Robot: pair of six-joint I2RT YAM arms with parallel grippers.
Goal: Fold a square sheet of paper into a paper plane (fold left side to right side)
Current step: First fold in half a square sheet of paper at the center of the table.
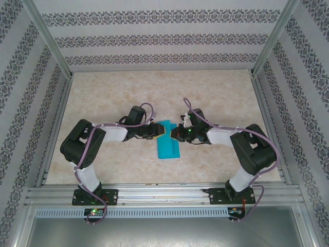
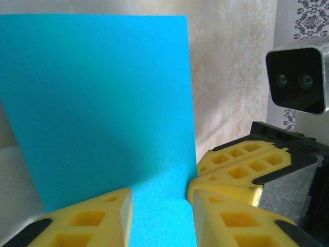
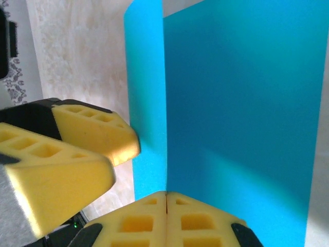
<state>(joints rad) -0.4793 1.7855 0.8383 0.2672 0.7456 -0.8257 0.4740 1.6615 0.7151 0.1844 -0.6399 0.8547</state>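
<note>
Thin teal-blue sheet of paper (image 1: 167, 146) sits mid beige marbled worktop (image 1: 128, 98), between the two arms, with one long straight crease showing and part of it lifted off the surface. Left hand (image 1: 158, 131) is at the sheet's left side and right hand (image 1: 177, 134) at its right, tips close together over the upper end of the sheet. In the left wrist view the left hand (image 2: 162, 221) is partly open, yellow fingers (image 2: 87, 224) apart, with the sheet running between them and no squeeze visible. In the right wrist view the right hand (image 3: 165, 216) is fully closed, pads pressed together, the crease running straight into their seam, so it is pinching the sheet.
</note>
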